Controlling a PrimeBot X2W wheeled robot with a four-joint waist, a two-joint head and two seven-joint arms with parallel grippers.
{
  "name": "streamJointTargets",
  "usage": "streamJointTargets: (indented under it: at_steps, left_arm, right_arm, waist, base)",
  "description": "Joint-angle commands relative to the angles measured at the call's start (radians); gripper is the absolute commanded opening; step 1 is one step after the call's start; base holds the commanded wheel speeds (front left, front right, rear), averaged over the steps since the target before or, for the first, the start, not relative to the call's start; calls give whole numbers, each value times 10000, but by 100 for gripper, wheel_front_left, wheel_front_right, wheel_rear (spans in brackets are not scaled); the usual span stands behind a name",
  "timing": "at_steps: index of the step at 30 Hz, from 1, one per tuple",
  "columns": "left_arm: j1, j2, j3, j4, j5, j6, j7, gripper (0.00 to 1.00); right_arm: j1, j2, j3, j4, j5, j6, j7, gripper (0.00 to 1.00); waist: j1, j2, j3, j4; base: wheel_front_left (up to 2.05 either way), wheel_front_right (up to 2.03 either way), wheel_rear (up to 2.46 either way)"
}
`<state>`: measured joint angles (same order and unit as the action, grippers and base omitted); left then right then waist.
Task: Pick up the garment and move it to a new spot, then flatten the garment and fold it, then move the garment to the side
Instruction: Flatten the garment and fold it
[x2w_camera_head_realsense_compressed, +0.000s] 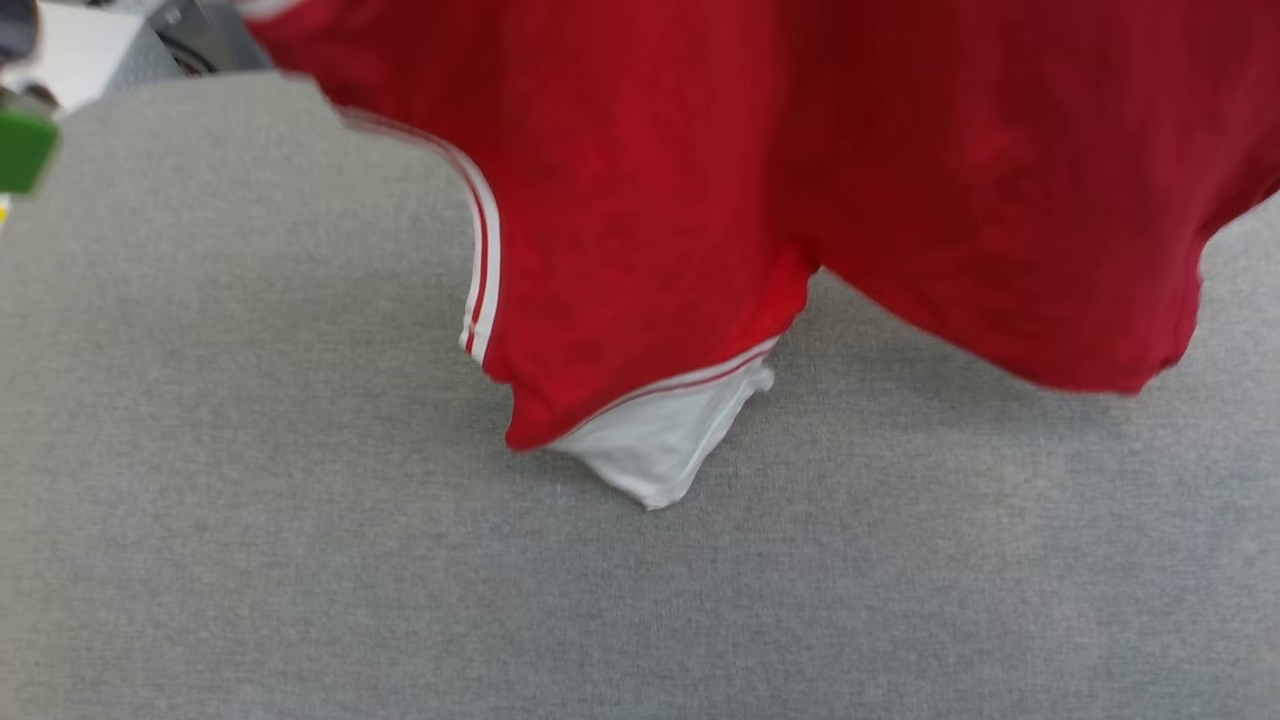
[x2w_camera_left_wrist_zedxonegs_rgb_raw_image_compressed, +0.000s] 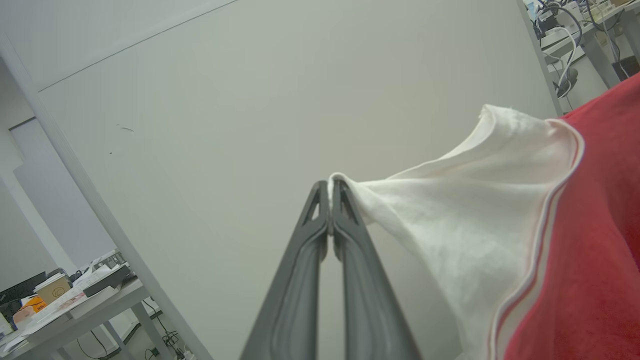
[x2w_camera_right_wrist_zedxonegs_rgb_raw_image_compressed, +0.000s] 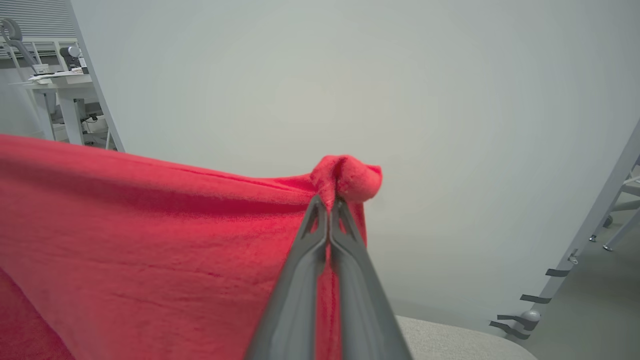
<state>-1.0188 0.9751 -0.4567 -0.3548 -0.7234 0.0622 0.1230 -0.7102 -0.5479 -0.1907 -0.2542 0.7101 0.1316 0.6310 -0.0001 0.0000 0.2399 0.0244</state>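
Red cloth of the garment (x2w_camera_head_realsense_compressed: 800, 180) hangs across the top half of the head view, above the grey table (x2w_camera_head_realsense_compressed: 250, 520). A white sleeve (x2w_camera_head_realsense_compressed: 665, 445) with striped trim droops from it to the middle of the frame. Whether the sleeve's tip touches the table I cannot tell. At the centre of the left wrist view, the left gripper (x2w_camera_left_wrist_zedxonegs_rgb_raw_image_compressed: 330, 192) has its two dark fingers pressed together on the tip of a fold of white cloth (x2w_camera_left_wrist_zedxonegs_rgb_raw_image_compressed: 450, 210). That fold stretches to the right of the frame, where striped trim joins it to the red body. At the centre of the right wrist view, the right gripper (x2w_camera_right_wrist_zedxonegs_rgb_raw_image_compressed: 328, 205) is clamped on a bunched red knob of the garment. From there the cloth spreads taut to the left of the frame, in front of a pale wall (x2w_camera_right_wrist_zedxonegs_rgb_raw_image_compressed: 350, 75).
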Motion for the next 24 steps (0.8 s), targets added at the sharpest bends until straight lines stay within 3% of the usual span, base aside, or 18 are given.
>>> streamJointTargets:
  at_steps: [1,6,10,17,24]
  left_arm:
    - [-612,39,0,269,127,-240,110,0]
    - [-2814,-413,-212,1596,517,-1234,414,0]
    - [-4919,-942,-599,2987,1114,-1710,463,0]
    - [-8462,-1924,-1689,5811,2032,-1918,2,0]
    - [-10714,-2818,-2537,8763,2375,-1926,-1568,0]
  right_arm:
    - [-468,49,-24,186,-212,-9,-177,0]
    - [-2271,130,241,1161,-940,-9,-738,0]
    - [-4034,230,547,2286,-1492,-9,-1303,0]
    - [-6974,483,1198,4394,-2738,-9,-2540,0]
    - [-9264,1066,1591,6760,-4049,-9,-4143,0]
  waist:
    - [1,0,1104,-159]
    - [1,0,2293,-201]
    - [1,0,3176,-241]
    - [1,0,4415,-288]
    - [1,0,5159,-323]
  base:
    - [0,0,0]
    - [0,0,0]
    - [0,0,0]
    - [0,0,0]
    - [0,0,0]
